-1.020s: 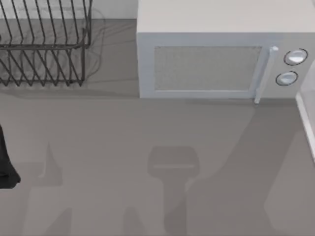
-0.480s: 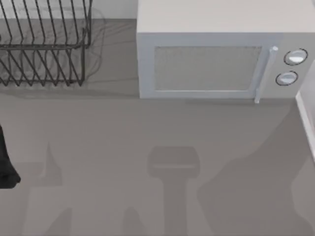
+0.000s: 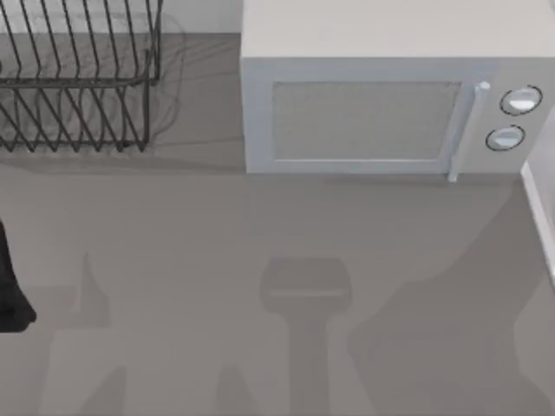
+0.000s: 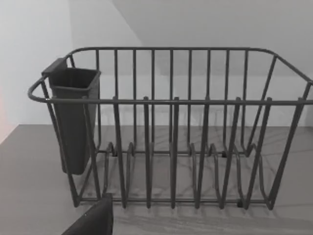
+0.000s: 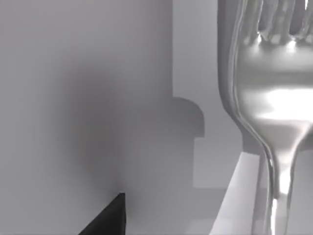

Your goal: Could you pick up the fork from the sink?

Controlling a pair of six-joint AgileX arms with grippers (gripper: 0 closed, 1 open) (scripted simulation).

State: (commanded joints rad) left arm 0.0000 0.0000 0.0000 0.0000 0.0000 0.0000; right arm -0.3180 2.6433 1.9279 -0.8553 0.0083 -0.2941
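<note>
The fork point(image 5: 266, 98) hangs close before my right wrist camera; whether my fingers pinch it I cannot tell. A loose hold could drop it.

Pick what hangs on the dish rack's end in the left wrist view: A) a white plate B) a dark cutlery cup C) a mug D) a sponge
B: a dark cutlery cup hangs on the end wall of the wire dish rack, with nothing visible sticking out of it.
</note>
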